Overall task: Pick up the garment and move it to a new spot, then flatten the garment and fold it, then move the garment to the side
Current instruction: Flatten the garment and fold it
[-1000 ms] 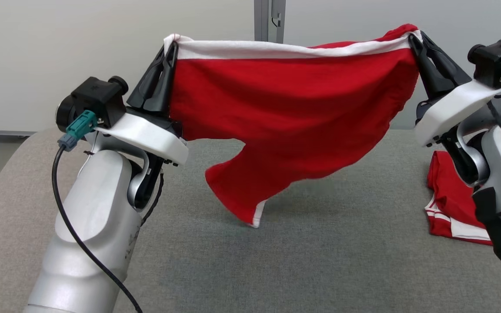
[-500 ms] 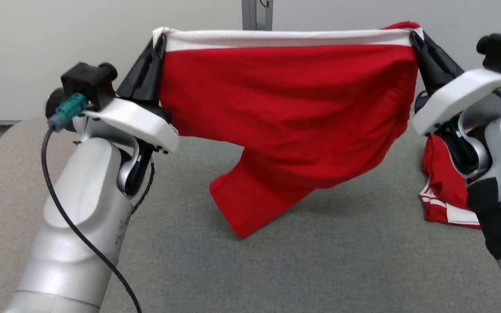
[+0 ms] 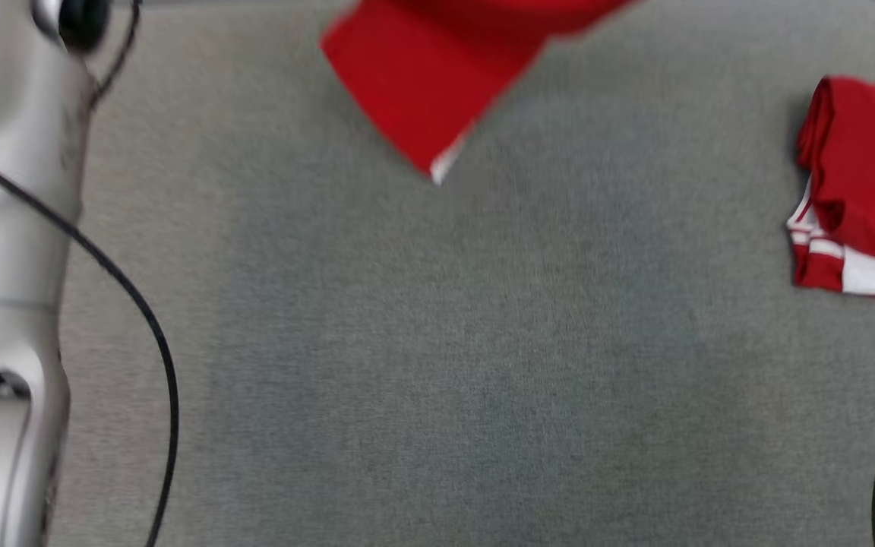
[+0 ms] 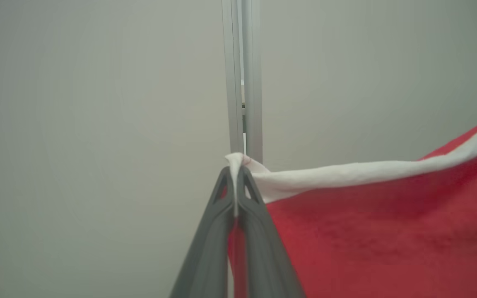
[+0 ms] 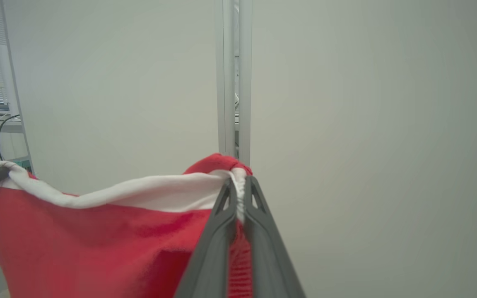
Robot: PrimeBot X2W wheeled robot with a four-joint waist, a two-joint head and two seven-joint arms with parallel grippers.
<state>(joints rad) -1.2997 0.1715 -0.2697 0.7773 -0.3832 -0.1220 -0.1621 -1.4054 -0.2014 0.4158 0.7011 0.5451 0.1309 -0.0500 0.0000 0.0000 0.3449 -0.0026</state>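
The garment [image 4: 367,231] is red cloth with a white band along its top edge, held up in the air and stretched between my two grippers. My left gripper [image 4: 235,171] is shut on one corner of the white band. My right gripper [image 5: 238,182] is shut on the opposite corner, where red and white cloth [image 5: 97,231] bunches between the fingertips. In the head view the garment's lower flap [image 3: 422,83] hangs blurred above the grey table [image 3: 437,365], its tip edged in white.
A second red-and-white garment [image 3: 863,197] lies folded at the table's right edge. My pale left forearm [image 3: 4,228] and its black cable [image 3: 141,319] fill the left side. A grey metal post [image 4: 242,82] stands against the wall behind the raised cloth.
The head camera has tilted down, so the whole picture shifted and both grippers left that view. The garment's hanging flap has swung a little and shows its white edge again.
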